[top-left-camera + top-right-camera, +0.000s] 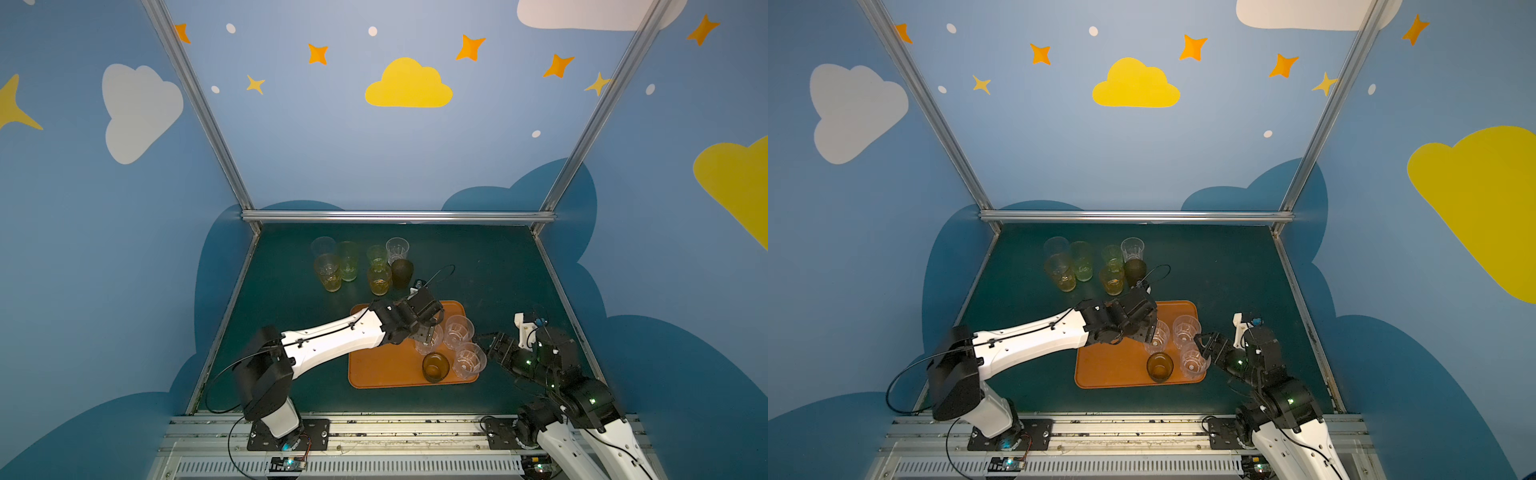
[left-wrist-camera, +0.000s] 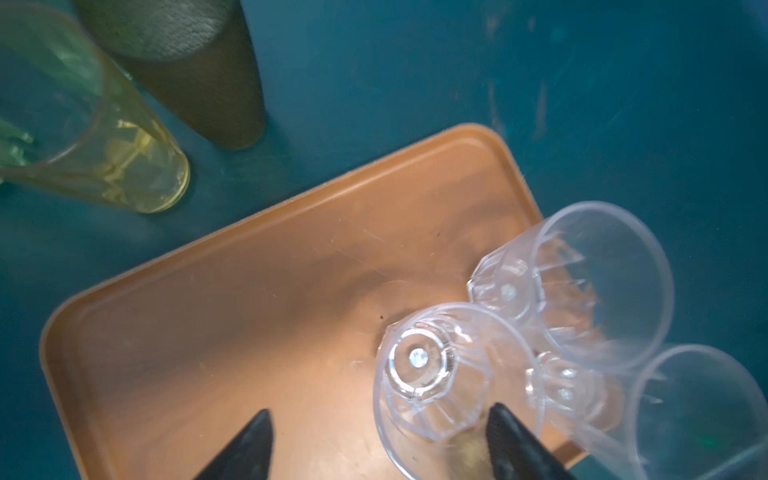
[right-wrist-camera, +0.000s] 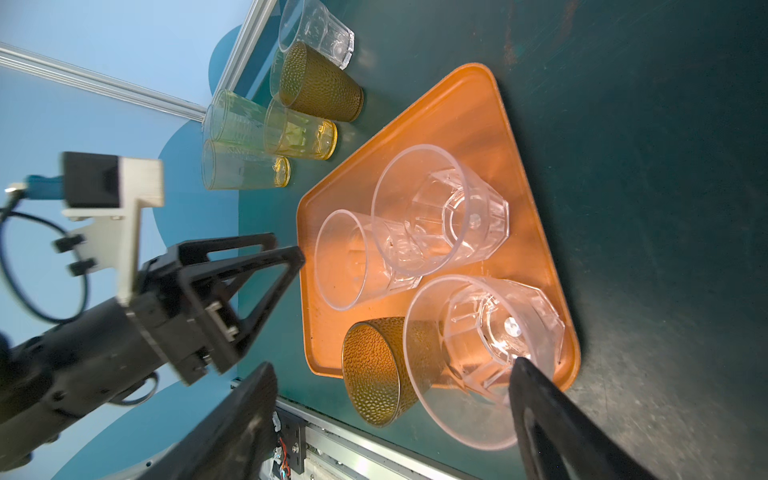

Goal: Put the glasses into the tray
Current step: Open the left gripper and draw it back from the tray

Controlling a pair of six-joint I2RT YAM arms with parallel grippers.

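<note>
Your left gripper (image 2: 379, 409) hung jaws apart over tray (image 1: 374, 370) | remaining glasses (image 1: 348, 262) stood upright beyond it, nearest that gripper.

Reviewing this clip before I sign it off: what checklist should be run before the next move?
1. Left claw open: ok.
2. Clear glass under it upright on the tray: ok.
3. All four glasses on the tray upright: ok.
4. Bare tray space for more: ok, left part in both top views.
5. Right claw open: ok; clear of the corner glass: cannot tell.
6. No glasses left on the table: not ok, seven stand behind the tray.
</note>
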